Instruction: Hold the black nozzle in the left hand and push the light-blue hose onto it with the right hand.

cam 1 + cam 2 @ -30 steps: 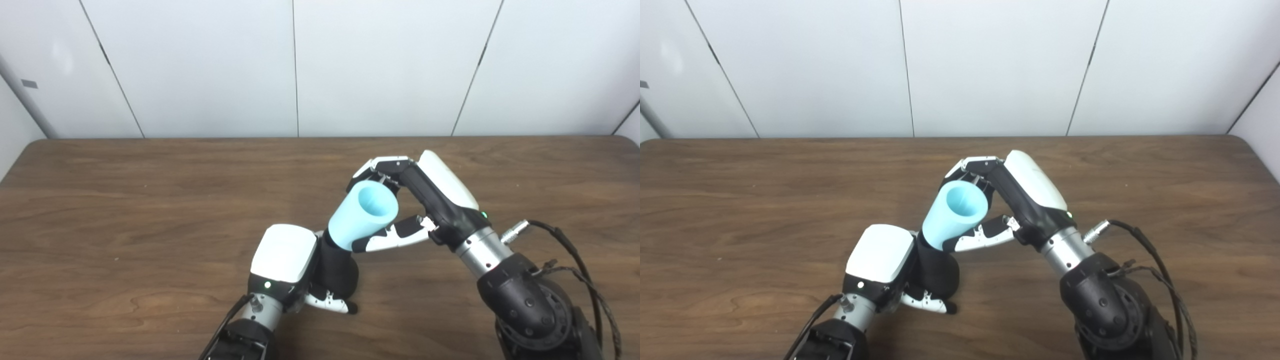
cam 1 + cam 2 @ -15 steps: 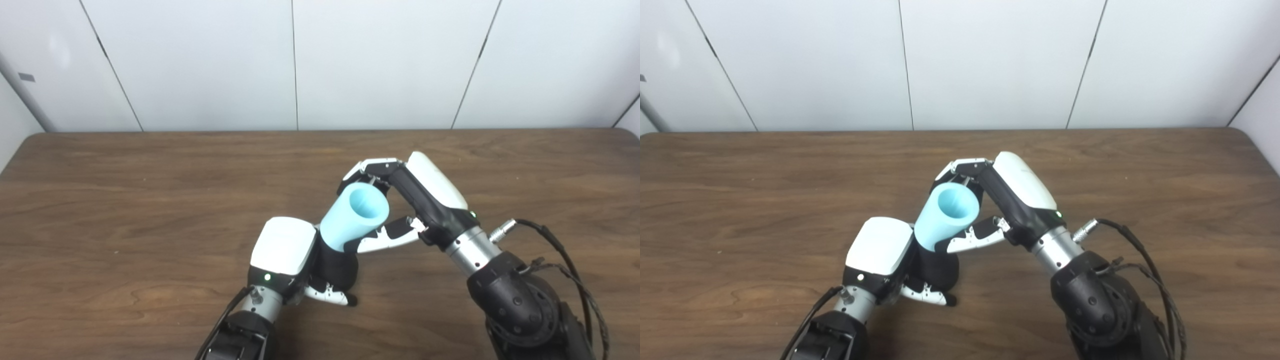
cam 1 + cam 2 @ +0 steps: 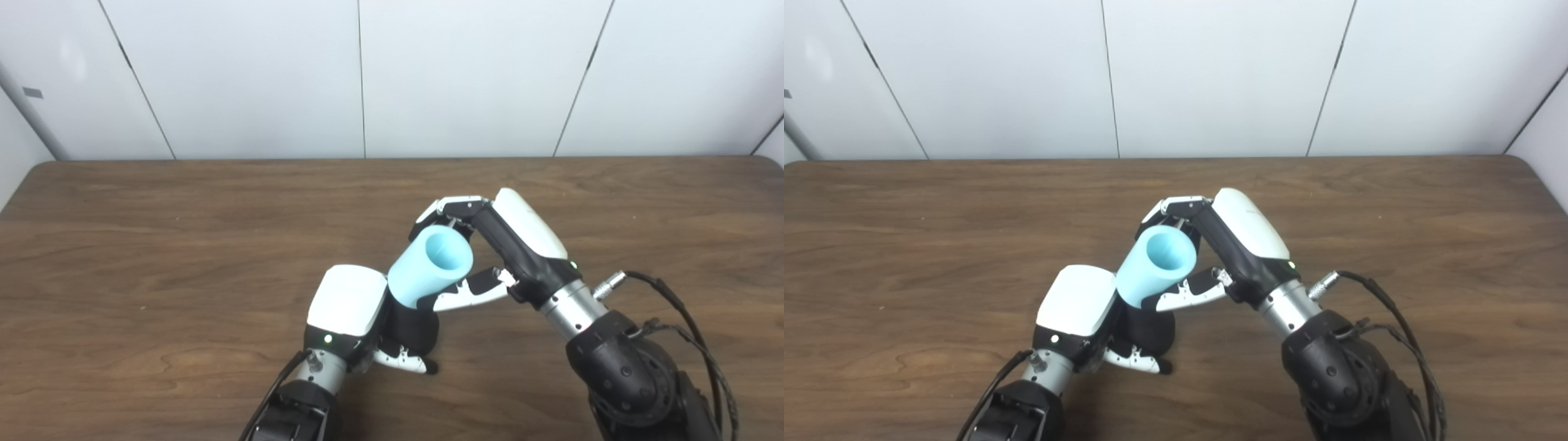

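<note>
The black nozzle (image 3: 413,327) stands near the table's front middle, gripped by my left hand (image 3: 352,318), whose white back faces the camera. The light-blue hose (image 3: 429,268), a short thick tube, tilts up to the right with its open end toward the camera. Its lower end sits over the top of the nozzle. My right hand (image 3: 490,245) is shut on the hose, fingers curled over its far side and thumb under its near side. The joint between hose and nozzle is partly hidden by the thumb.
The brown wooden table (image 3: 153,245) stretches wide on both sides of the hands. A white panelled wall (image 3: 367,73) rises behind its far edge. A black cable (image 3: 692,318) loops off my right forearm.
The hose and my right hand have slid left and down, further over the nozzle. The camera tilted a little between the earliest frames and now. The left hand holds its place.
</note>
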